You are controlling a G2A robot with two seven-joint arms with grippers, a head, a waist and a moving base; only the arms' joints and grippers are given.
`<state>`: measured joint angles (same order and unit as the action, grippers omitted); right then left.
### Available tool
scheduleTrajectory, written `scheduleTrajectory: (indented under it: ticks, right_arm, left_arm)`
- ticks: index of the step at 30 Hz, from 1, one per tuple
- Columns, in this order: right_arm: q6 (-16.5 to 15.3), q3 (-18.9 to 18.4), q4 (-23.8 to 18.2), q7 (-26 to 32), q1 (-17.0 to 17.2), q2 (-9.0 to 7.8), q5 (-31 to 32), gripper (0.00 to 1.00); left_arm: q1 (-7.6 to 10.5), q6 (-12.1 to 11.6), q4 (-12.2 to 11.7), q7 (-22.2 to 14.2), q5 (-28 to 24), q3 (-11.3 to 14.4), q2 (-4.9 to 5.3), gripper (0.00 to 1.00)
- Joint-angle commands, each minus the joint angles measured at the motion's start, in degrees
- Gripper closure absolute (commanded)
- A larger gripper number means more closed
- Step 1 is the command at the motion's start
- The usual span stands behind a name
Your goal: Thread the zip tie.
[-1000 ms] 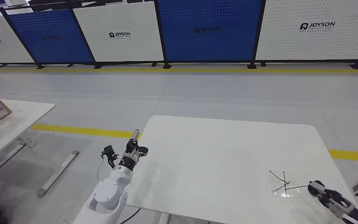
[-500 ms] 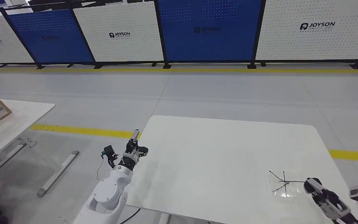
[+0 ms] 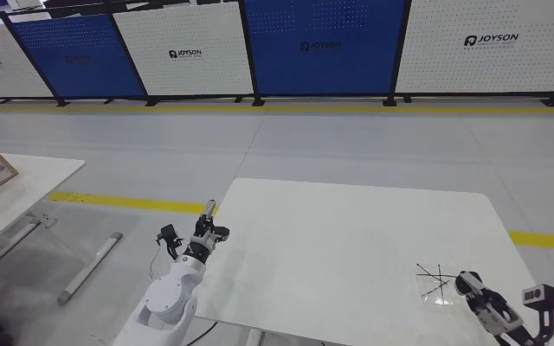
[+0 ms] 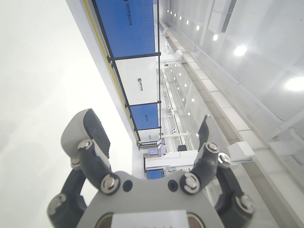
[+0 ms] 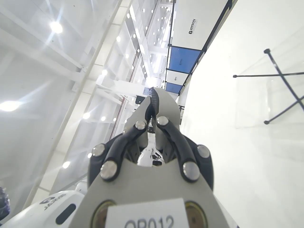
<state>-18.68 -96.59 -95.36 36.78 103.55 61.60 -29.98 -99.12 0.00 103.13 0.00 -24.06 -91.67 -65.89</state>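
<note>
So, the zip ties [image 3: 435, 278]: four thin black ones can be made out, three of them crossed over each other in a loose star shape. Each has a tiny square head at one end. Those three are laid on a clear plastic sheet [image 3: 438, 295], which sits at the near right corner of the white desk [image 3: 346, 251]. The sheet is so see-through that only its edges and a bit of glare can really be picked out.

The right gripper [image 5: 152, 93] is held just beside the ties, at the sheet's edge. It isn't touching the ones on the sheet. Its fingers are clenched flat together, and a thin black zip tie is pinched between them.

The left gripper [image 4: 148, 119] is held off the desk's left edge, well apart from the ties. It is spread wide with nothing in it.

As for writing, a logo with a short word is printed on each of the blue and white perforated panels [image 3: 325, 48] lined up behind the desk. A white label [image 5: 144, 212] with dark characters is stuck on the right gripper's base, partly cut off. A second label [image 4: 149, 219] is seen on the left one, with its print out of frame.
</note>
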Motion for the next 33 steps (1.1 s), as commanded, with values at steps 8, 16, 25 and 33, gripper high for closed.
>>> scheduleTrajectory:
  ticks: [8, 16, 25, 33]
  right_arm:
    - [-0.8, 5.3, -6.9, -17.2, 3.0, 2.55, 5.3, 1.0]
    - [-0.8, 5.3, -6.9, -17.2, 3.0, 2.55, 5.3, 1.0]
    - [-0.8, 5.3, -6.9, -17.2, 3.0, 2.55, 5.3, 1.0]
    - [-0.8, 5.3, -6.9, -17.2, 3.0, 2.55, 5.3, 1.0]
  left_arm:
    - [0.0, 0.0, 0.0, 0.0, 0.0, 0.0, 0.0, 0.0]
    - [0.0, 0.0, 0.0, 0.0, 0.0, 0.0, 0.0, 0.0]
    - [-0.12, 1.6, 6.7, -12.6, 8.6, 5.1, 0.45, 0.0]
    - [2.15, 4.3, 6.0, -18.3, 13.4, 10.3, 0.52, 0.0]
